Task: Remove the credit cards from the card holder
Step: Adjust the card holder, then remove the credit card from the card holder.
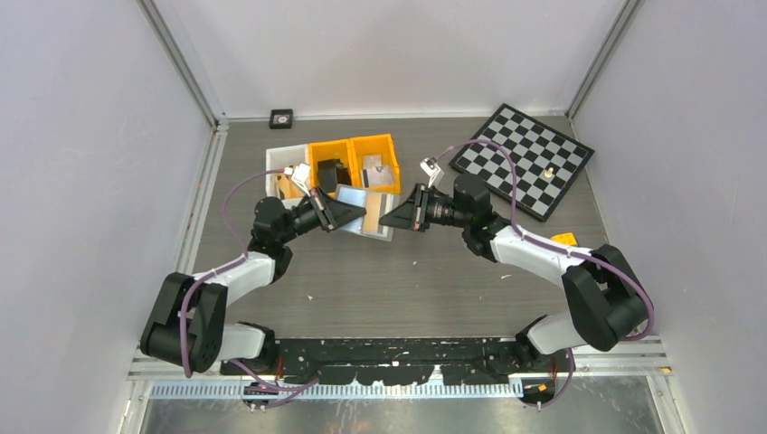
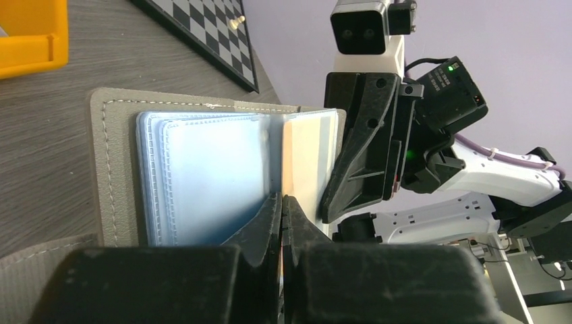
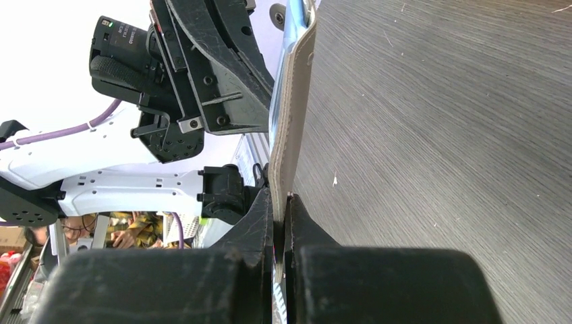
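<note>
Near the middle of the tabletop [image 1: 407, 271], just in front of the two orange bins [image 1: 384, 140] and the white bin [image 1: 274, 163], we see the card holder [image 1: 371, 203] held between the two arms. It lies open: a grey stitched cover [image 2: 115, 169] with clear sleeves inside it.

The right jaws are closed on the edge of that grey cover, which runs straight out from between their tips in the right wrist view. The left jaws are pressed fully together at the near edge of the sleeves, right where the pale blue card [image 2: 209, 175] meets the tan-brown card [image 2: 307, 162]. We cannot tell whether a card or a sleeve edge is pinched between them.

Both cards sit inside the holder, with the blue one behind clear plastic and the tan one on the side nearer the right arm. Off to the right, well apart from the holder, lies a chessboard [image 1: 525, 158].
</note>
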Controlling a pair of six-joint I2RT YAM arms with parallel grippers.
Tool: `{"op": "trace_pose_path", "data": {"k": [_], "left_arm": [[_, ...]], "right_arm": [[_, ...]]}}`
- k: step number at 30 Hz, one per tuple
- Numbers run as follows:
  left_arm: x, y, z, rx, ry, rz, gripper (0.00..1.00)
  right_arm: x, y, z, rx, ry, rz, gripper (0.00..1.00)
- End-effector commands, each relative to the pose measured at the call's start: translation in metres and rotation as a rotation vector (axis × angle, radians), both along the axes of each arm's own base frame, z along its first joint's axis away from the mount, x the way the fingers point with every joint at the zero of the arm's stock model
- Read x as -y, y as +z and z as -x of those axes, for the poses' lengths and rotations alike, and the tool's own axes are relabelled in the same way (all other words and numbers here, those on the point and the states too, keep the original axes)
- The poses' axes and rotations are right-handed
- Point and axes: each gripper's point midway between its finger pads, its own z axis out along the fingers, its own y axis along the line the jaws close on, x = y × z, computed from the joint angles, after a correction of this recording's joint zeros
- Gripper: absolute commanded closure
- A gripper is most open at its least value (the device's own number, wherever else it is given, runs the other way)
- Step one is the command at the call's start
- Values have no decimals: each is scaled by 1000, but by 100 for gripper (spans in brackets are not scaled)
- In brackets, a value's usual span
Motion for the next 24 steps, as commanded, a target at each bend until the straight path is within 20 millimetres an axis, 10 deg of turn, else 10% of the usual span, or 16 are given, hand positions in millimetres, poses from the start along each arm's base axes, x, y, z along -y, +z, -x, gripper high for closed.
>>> {"op": "trace_pose_path", "data": {"k": [1,15,24], "left_arm": [[9,31,19,107,-114,55,100],[-23,12,3,68,92,-86,100],[-66,-21,-8,-17,358,-314,20]], "right_arm": [[0,28,-3,86,-13,-49,97],[16,35,-12,88,-75,-83,99],[26,43,-11,107,-104,-89,99]]}}
